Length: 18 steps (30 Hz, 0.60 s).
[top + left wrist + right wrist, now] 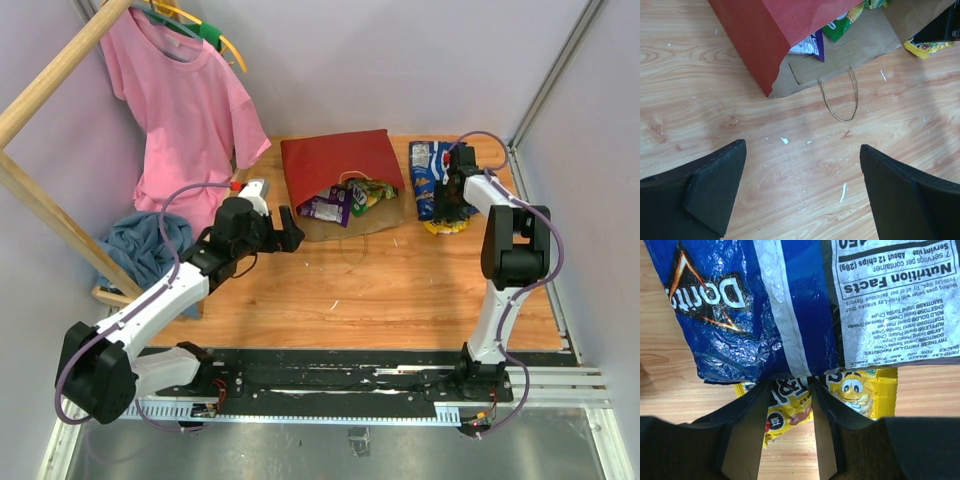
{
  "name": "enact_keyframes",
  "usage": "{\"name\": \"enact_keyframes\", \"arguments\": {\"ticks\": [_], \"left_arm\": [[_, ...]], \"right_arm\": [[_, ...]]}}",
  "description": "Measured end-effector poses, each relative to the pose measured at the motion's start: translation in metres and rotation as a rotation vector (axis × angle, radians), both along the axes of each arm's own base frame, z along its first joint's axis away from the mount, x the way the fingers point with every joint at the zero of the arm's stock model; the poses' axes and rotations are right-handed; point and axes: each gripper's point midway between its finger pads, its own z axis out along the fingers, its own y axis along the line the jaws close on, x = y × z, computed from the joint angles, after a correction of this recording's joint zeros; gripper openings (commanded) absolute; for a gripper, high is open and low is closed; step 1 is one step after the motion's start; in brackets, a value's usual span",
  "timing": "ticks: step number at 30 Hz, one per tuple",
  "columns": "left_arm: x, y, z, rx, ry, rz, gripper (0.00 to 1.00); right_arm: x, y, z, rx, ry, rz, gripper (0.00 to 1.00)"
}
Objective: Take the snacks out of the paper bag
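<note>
The red paper bag (335, 160) (770, 30) lies on its side on the wooden table, mouth toward the arms. Purple (328, 207) (810, 46) and green (372, 190) (840, 25) snack packets show in its mouth. A blue chip bag (428, 165) (740, 305) lies at the right, partly over a yellow candy pack (447, 226) (860, 390). My right gripper (455, 205) (790, 382) hangs over their near end, jaws partly apart, tips at the blue bag's edge, nothing clamped. My left gripper (291, 230) (802, 150) is wide open above bare wood, short of the bag's handle (840, 97).
A pink shirt (185, 110) hangs on a wooden rack (50, 200) at the back left. Below it a blue cloth heap (140, 245) sits beside my left arm. Grey walls close the table at the back and right.
</note>
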Motion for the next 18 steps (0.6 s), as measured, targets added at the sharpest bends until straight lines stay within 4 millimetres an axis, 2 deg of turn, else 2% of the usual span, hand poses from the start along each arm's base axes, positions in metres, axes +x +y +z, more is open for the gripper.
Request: {"name": "enact_keyframes", "arguments": {"ticks": [8,11,14,18], "left_arm": [[-0.001,0.002,0.007,-0.007,-0.018,0.007,1.0],[-0.002,0.003,0.008,-0.006,-0.021,0.009,1.0],[-0.002,0.004,0.01,-0.006,-0.025,0.013,1.0],[-0.003,0.005,0.013,-0.011,-0.032,0.013,1.0]], "right_arm": [[0.013,0.004,0.004,0.033,-0.051,-0.018,0.36],[0.017,0.007,0.008,0.054,-0.072,-0.022,0.44],[0.017,0.009,0.024,0.068,-0.114,-0.032,0.48],[0.006,0.01,0.064,0.077,-0.208,-0.046,0.44]]}}
